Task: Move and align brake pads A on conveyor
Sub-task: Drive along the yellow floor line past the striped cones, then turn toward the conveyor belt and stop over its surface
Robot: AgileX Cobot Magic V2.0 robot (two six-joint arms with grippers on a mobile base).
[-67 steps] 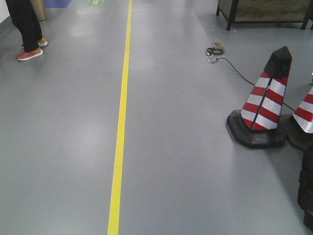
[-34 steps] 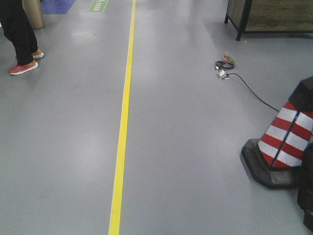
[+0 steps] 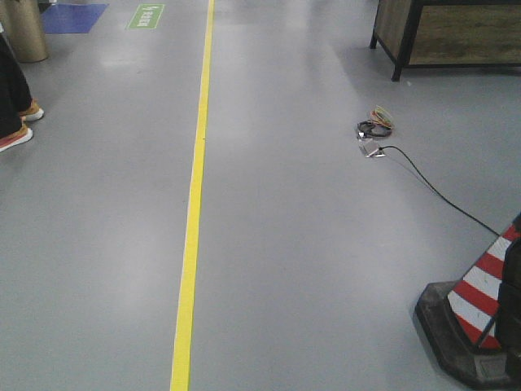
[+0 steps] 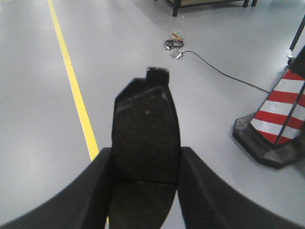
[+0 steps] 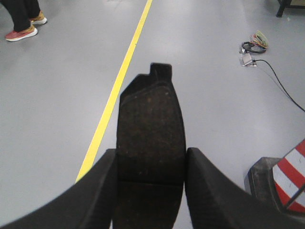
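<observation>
The room was just a big grey shop floor (image 3: 326, 269) with a yellow painted line (image 3: 192, 220) running down it, no charcoal conveyor belt showing in any view. What changed over the last second: in the front view the red-and-white striped traffic cone (image 3: 480, 326) slid from well inside the frame to the bottom right corner, the tangle of coloured cable with its small metal box (image 3: 373, 134) drifted lower, and the person's red shoes (image 3: 15, 137) went almost off the left edge. I read that as the base rolling and turning, so this looked like the transit leg, not placing. The left gripper (image 4: 145, 191) was clamped on a flat, dark grey, slightly curved brake pad (image 4: 145, 129), which stuck out ahead of the fingers with its groove sitting right between them. Same story on the right gripper (image 5: 150, 191), pinching its own dark grey pad (image 5: 151, 124), tab end pointing forward past the fingertips. So two pads were in hand; the other pads weren't visible, and aligning still looked ahead.
</observation>
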